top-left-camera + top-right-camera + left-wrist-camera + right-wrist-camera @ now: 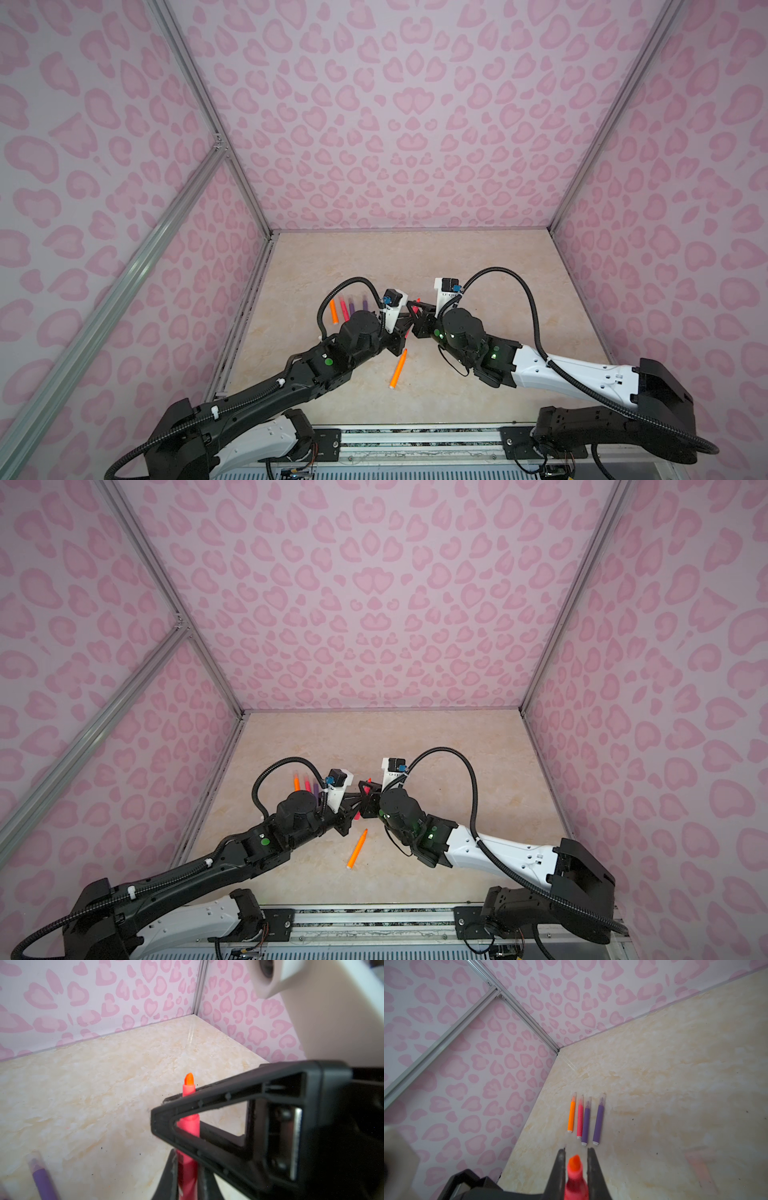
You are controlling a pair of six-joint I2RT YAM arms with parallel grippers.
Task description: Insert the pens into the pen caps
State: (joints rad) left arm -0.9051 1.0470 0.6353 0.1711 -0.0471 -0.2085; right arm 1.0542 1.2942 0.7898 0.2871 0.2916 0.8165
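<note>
The right tool is closed on the pink pen, with one finger on either side of the barrel just behind the bare orange-red tip. The left tool is closed on the same pen, lower on the barrel, so both arms hold it over the middle of the counter. In both top views the pen's long axis runs from the left tool toward the far wall, tip outermost and uncovered. Any cap would therefore have to arrive from the tip side, along that axis. Beyond the tools, near the left wall, lies a row of four capped pens, each tip inside a clear cap. An orange pen lies uncapped nearer the front, closest to the left arm. No loose cap can be made out.
</note>
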